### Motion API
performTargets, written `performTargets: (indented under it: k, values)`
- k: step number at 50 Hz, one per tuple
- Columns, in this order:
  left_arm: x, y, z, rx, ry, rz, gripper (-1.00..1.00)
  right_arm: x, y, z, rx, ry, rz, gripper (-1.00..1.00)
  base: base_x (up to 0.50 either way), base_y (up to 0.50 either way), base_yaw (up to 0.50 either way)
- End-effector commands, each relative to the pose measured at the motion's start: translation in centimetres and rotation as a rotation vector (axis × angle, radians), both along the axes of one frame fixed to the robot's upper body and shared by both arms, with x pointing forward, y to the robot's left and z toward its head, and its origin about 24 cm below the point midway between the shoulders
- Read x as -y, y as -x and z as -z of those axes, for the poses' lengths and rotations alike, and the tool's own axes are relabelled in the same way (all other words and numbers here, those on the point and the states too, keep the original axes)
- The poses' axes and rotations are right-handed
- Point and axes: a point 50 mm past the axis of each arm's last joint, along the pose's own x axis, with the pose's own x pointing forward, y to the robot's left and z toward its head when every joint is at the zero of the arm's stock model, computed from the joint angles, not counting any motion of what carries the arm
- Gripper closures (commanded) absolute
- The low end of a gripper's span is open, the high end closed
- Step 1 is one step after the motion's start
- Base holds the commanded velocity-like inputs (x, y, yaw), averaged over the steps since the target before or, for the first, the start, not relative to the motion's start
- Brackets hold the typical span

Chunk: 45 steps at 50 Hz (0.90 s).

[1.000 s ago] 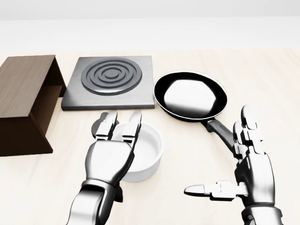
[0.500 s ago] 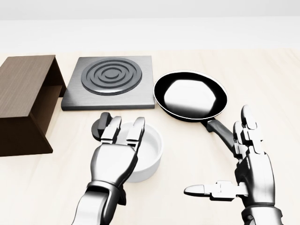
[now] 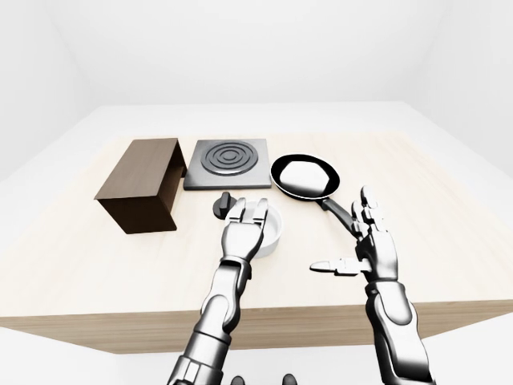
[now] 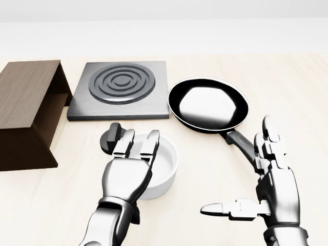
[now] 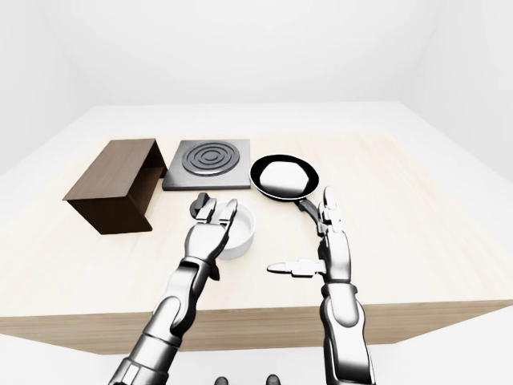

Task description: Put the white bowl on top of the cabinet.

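A: Left hand [image 4: 129, 169] first: where does it sit in the head view?

B: Lower centre, coming up from the bottom edge. Its back faces the camera, and its fingers [image 4: 151, 141] stretch straight out over the left part of the white bowl [image 4: 163, 173]. They are extended, not curled round the rim. Whether the palm touches the bowl I cannot tell.

A: And the bowl itself?

B: It stands upright on the light wooden table [image 4: 287, 87], just below the middle of the head view, partly covered by that hand. It is not on the cabinet [image 4: 25, 110], which lies at the left edge of the frame: a dark brown box with its open side turned toward the stove plate.

A: What about the right hand [image 4: 269, 182]?

B: Lower right of the head view, spread wide. Two fingers point up the frame, and the thumb [image 4: 220, 208] sticks out sideways to the left. It holds nothing.

A: What else is on the table?

B: A grey square stove plate [image 4: 121, 90] with a ringed burner sits upper centre. A black frying pan [image 4: 208, 105] lies just right of it, handle running down toward the right hand. A small dark round knob-like thing [image 4: 110, 137] peeks out just above the left fingers, beside the bowl.
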Motion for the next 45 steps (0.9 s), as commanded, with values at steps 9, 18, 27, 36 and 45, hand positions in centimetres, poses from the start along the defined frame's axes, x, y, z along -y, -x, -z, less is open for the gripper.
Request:
performTargets:
  k: [9, 18, 27, 36, 45]
  values:
    - [0.0, -0.5, 0.9, -0.018, 0.010, -0.007, -1.00, -0.1, -0.1, 0.1, -0.003, 0.003, -0.004, -1.00, 0.00, 0.00, 0.00]
    - [-0.1, -0.7, 1.3, -0.027, 0.015, -0.011, -1.00, -0.1, -0.1, 0.2, -0.004, 0.004, -0.006, -1.00, 0.00, 0.00, 0.00]
    - [-0.2, -0.8, 1.7, -0.037, 0.021, -0.016, -1.00, -0.2, -0.1, 0.2, -0.005, 0.005, -0.006, -1.00, 0.00, 0.00, 0.00]
    - [-0.2, -0.9, 1.7, -0.038, 0.023, -0.017, -1.00, -0.2, -0.1, 0.2, -0.005, 0.004, -0.006, -1.00, 0.00, 0.00, 0.00]
    - [-0.1, -0.9, 1.8, -0.039, 0.025, -0.016, -1.00, -0.2, 0.0, 0.2, -0.004, 0.005, -0.007, -1.00, 0.00, 0.00, 0.00]
